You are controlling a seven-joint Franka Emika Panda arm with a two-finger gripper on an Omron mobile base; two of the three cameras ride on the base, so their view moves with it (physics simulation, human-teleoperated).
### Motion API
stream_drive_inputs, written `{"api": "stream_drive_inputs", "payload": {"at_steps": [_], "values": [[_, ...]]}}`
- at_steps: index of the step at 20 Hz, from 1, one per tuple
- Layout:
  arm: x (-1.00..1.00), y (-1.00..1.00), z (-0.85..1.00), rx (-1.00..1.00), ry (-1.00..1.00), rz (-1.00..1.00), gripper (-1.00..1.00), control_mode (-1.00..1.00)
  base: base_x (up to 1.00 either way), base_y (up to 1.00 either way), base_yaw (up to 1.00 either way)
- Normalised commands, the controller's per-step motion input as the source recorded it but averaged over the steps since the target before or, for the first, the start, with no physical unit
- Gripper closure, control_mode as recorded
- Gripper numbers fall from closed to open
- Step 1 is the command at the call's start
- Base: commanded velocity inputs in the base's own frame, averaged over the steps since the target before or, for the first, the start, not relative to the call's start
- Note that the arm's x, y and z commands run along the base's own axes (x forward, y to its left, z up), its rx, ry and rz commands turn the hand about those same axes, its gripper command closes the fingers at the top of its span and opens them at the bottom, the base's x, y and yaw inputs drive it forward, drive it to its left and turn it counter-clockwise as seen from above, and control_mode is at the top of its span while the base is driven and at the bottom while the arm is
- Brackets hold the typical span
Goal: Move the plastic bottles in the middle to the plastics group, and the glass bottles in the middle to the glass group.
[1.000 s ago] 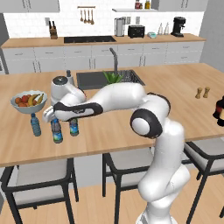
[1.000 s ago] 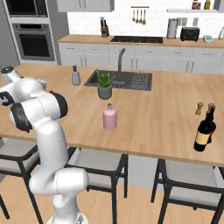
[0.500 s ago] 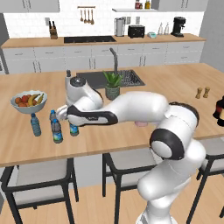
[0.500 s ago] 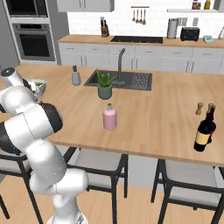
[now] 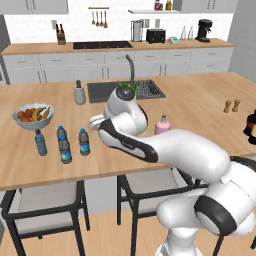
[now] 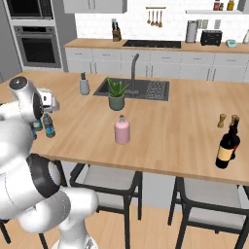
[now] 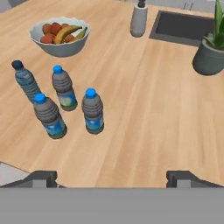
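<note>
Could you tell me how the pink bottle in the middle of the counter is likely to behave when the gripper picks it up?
The pink bottle looks squat and wide-based, so it probably resists tipping. Its smooth rounded body may be slippery. If glass, it is likely heavy for its size and breakable. The narrow neck offers the open gripper little to hold.

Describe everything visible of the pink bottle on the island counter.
The pink bottle is squat and opaque, with rounded shoulders, a narrow neck and a small light tan cap. Its surface looks smooth and matte; the material cannot be told for sure. It stands upright on the wooden counter, in front of the potted plant and the sink, apart from both. Nothing touches it except the counter beneath. In the left base view the robot's arm hides its lower part.
</note>
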Motion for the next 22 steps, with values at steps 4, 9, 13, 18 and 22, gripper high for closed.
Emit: {"api": "stream_drive_inputs", "payload": {"at_steps": [4,9,13,18,22], "values": [[-0.06,-1.0,0.59,0.1,0.0,-0.16,-1.0,-1.0,0.0,0.0,0.0],[0.0,-1.0,0.19,0.02,0.03,-0.15,-1.0,-1.0,0.0,0.0,0.0],[0.0,-1.0,0.0,-0.02,0.11,-0.15,-1.0,-1.0,0.0,0.0,0.0],[0.1,-1.0,0.0,-0.07,0.17,-0.16,-1.0,-1.0,0.0,0.0,0.0],[0.31,-1.0,-0.02,-0.06,0.19,-0.15,-1.0,-1.0,0.0,0.0,0.0]]}}
